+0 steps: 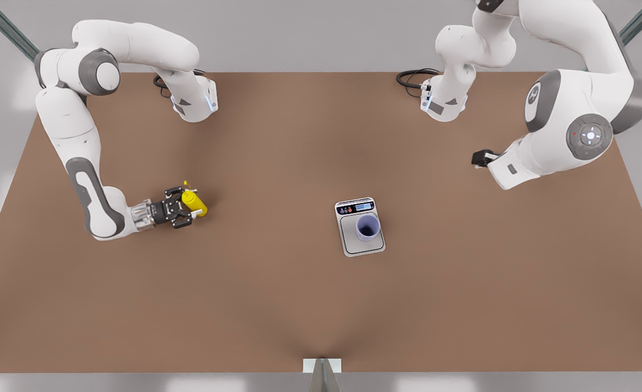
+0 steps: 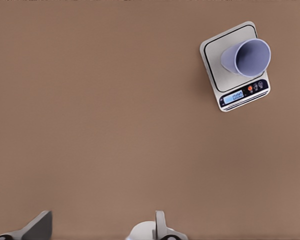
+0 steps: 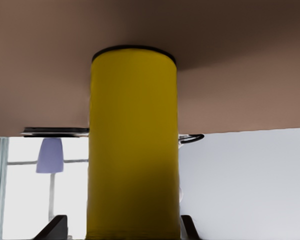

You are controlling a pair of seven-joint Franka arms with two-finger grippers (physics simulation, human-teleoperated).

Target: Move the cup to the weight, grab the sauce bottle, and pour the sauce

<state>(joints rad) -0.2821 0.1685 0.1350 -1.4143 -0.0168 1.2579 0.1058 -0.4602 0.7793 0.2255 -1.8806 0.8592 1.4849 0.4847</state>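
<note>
My brown table (image 1: 299, 305) spans the front view, grey walls behind it. Near its middle the weight (image 1: 360, 227) lies flat with the cup (image 1: 368, 227) upright on its platform. At the front view's left my right gripper (image 1: 182, 207) is clamped on the sauce bottle (image 1: 194, 202), whose base shows clear of my fingers. My left gripper (image 1: 478, 158) waits at the right, largely hidden; its jaws are open.

One cup (image 1: 367, 227), one weight (image 1: 360, 227), one sauce bottle (image 1: 194, 202), two arms each with one gripper, all over one brown table (image 1: 277, 294)
</note>
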